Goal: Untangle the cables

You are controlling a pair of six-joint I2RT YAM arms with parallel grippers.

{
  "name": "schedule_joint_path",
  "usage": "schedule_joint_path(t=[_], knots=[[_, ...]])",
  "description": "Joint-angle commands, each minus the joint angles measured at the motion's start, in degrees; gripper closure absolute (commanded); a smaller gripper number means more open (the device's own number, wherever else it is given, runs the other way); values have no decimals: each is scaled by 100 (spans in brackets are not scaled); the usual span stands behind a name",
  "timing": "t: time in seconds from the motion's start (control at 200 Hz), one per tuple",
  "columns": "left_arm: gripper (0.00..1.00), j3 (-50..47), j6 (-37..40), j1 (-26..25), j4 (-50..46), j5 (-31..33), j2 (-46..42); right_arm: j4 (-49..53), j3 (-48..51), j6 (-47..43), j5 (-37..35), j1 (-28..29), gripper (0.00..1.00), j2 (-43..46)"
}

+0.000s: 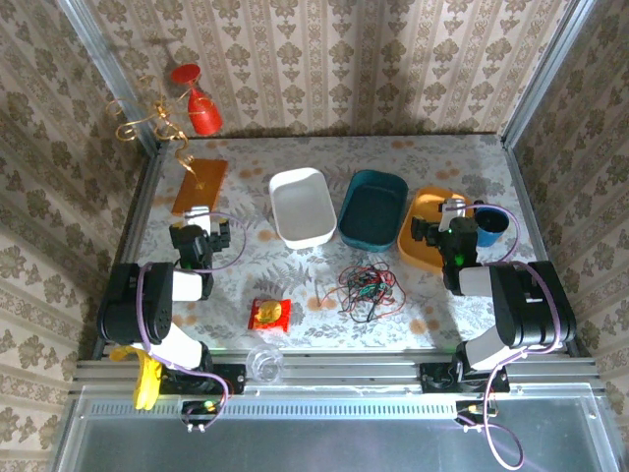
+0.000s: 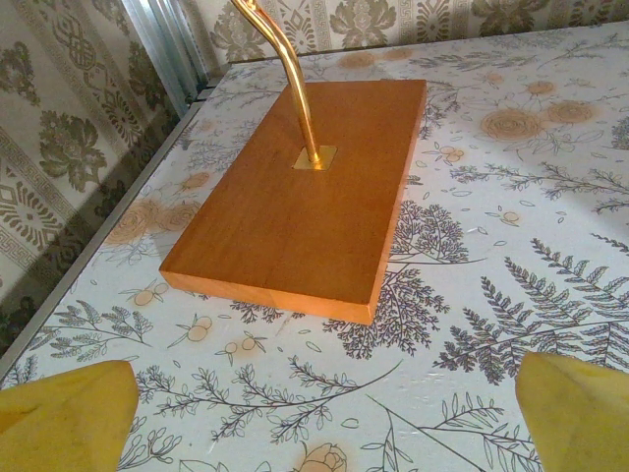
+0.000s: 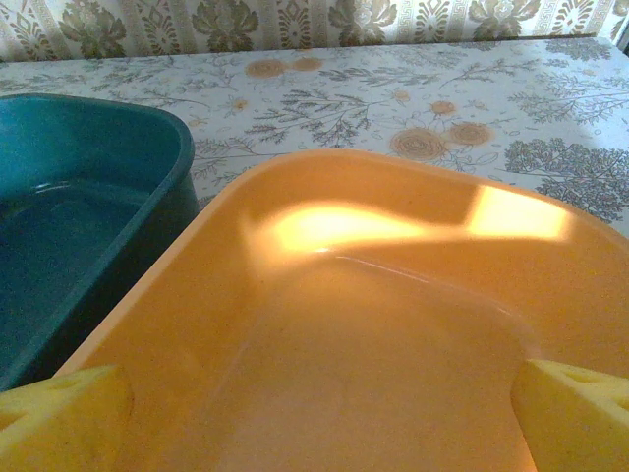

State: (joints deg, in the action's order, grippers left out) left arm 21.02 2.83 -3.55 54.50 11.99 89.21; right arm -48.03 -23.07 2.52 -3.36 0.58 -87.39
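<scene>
Two grippers, fingers wide apart and empty; left gripper (image 1: 203,234) hangs near the wooden base (image 1: 200,184) at far left; right gripper (image 1: 439,231) sits over the orange tray (image 1: 409,248) at right; cables (image 1: 369,288) lie in one red-black-green knot, near centre, well apart from both. Risks: pinching several strands together would likely tighten the knot; a thin wire may slip the pads; the right arm may clip the tray rim.

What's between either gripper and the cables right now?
Nothing visible blocks either. The cables lie on bare table. The left gripper, open, faces the wooden stand; the right gripper, open, hangs over the orange bin and only needs to clear its rim. The snack packet sits beside the left's path.
</scene>
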Motion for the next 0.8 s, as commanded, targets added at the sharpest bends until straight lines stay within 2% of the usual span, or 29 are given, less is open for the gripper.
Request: schedule_joint_path(t=[0.0,0.795], knots=[[0,25,25,12,149,35,44,-2,-67,-59,-23,21,0,-23],[0,34,9,28,122,7,36,-37,-44,11,204,-84,0,-6]])
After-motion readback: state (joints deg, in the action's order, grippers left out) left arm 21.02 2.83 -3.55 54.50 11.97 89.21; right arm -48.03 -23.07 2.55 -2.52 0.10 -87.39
